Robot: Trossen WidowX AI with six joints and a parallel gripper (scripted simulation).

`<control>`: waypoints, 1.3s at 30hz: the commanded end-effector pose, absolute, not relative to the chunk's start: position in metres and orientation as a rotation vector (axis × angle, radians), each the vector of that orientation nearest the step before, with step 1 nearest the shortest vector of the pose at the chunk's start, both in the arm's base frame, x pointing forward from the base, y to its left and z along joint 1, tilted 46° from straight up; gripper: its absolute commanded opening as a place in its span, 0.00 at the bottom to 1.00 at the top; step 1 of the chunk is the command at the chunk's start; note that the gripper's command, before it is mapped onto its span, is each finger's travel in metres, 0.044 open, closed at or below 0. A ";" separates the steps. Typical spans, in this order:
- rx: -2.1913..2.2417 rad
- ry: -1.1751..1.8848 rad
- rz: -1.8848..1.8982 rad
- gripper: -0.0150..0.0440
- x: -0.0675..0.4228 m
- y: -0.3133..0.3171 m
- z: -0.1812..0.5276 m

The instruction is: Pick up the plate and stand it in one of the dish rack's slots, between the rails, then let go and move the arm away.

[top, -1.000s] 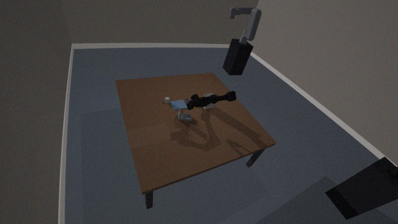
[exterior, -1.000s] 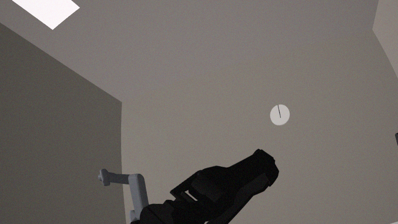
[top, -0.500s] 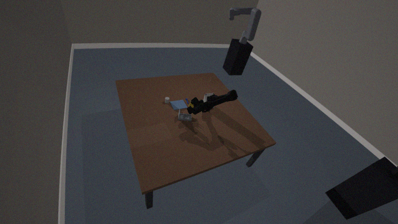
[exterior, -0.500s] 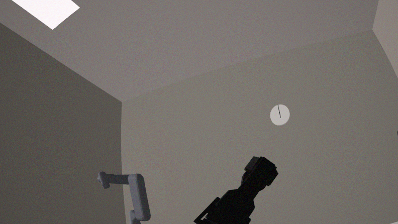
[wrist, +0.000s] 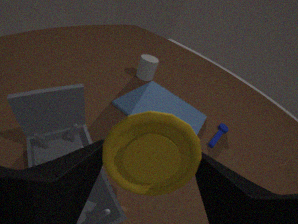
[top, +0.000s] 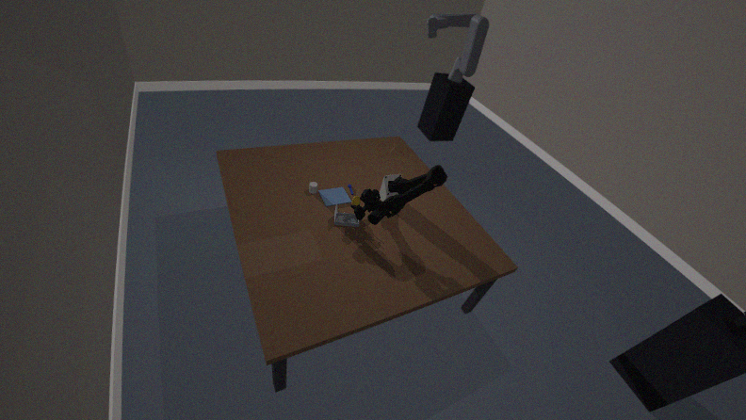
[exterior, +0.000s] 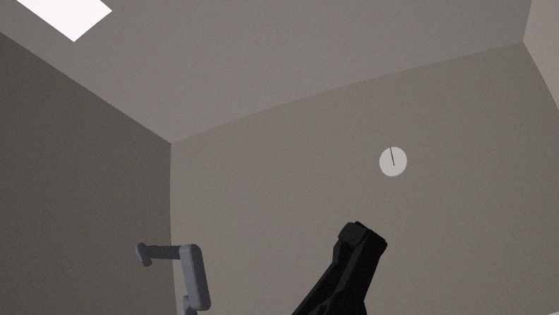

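Observation:
My gripper (top: 359, 206) (wrist: 150, 152) is shut on the yellow plate (top: 355, 200) (wrist: 144, 141), one dark finger on each side of its rim. The plate faces the wrist camera and hangs above the table (top: 323, 292) (wrist: 60, 56). The grey dish rack (top: 346, 218) (wrist: 49, 110) stands just below and to the left of the plate; in the wrist view its near end is partly hidden by the left finger. I cannot tell how far the plate is above the rails. In the exterior view a black arm link (exterior: 344, 270) and a grey arm show.
A light blue square mat (top: 334, 195) (wrist: 162, 103) lies beyond the plate. A small white cup (top: 313, 186) (wrist: 147, 67) stands past it. A blue marker (top: 350, 186) (wrist: 217, 135) lies right of the mat. The arm's white base (top: 387, 184) stands to the right.

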State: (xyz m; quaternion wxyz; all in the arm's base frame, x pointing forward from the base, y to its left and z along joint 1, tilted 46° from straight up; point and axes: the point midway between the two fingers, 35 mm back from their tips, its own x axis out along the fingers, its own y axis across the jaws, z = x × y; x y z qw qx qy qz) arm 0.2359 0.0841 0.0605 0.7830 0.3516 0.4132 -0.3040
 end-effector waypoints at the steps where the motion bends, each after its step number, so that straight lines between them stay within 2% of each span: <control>1: 0.738 0.804 -0.612 0.25 0.237 0.088 0.062; 39: 0.799 0.174 -0.236 0.25 0.200 0.118 0.099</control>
